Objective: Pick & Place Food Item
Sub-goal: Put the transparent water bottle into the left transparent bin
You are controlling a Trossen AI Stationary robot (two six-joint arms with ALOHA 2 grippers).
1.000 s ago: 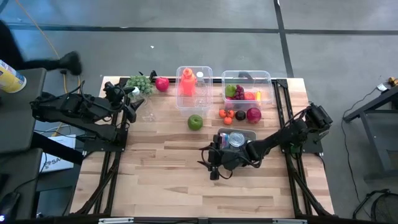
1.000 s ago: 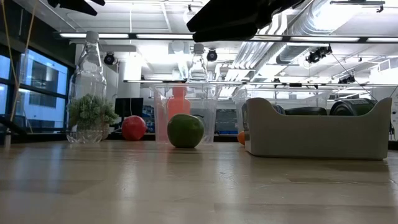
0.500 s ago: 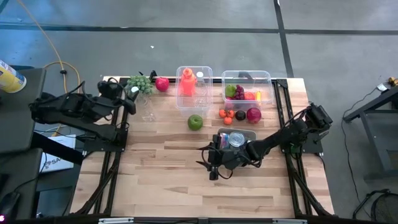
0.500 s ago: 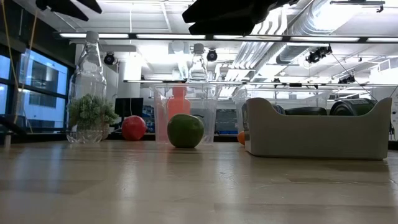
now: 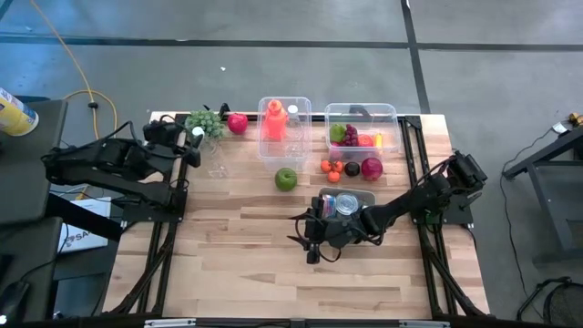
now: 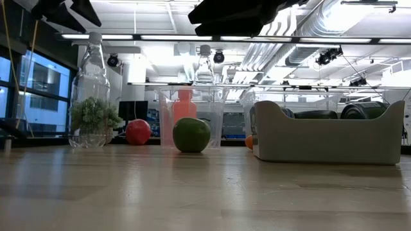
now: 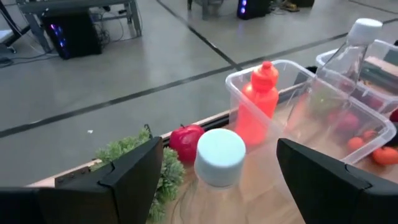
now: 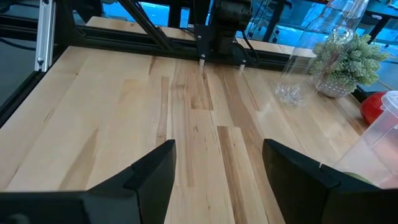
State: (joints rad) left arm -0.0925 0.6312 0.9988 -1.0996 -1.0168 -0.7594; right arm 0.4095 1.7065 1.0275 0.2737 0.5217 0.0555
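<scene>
A green apple (image 5: 286, 179) (image 6: 191, 135) rests on the wooden table near its middle. A red apple (image 5: 238, 123) (image 7: 186, 142) and a green potted plant lie at the far edge. A clear bottle with a white cap (image 5: 197, 134) (image 7: 219, 155) stands upright in front of the plant. My left gripper (image 5: 189, 146) (image 7: 221, 149) is open and hovers by the cap, one finger on either side of it in the left wrist view, touching nothing. My right gripper (image 5: 308, 240) (image 8: 217, 155) is open and held above the table's middle.
A clear bin (image 5: 307, 102) holds an orange bottle (image 5: 274, 120) and a clear bottle. A second bin (image 5: 395, 114) holds fruit. Small orange fruits (image 5: 332, 167), a dark plum and a red fruit (image 5: 372, 168) lie before it. A grey tray (image 5: 368, 194) sits under the right arm.
My left gripper has drawn back a little toward the table's far left corner and come down slightly, nearer the bottle's cap. Its fingers stay open. The right arm and all the things on the table have kept still.
</scene>
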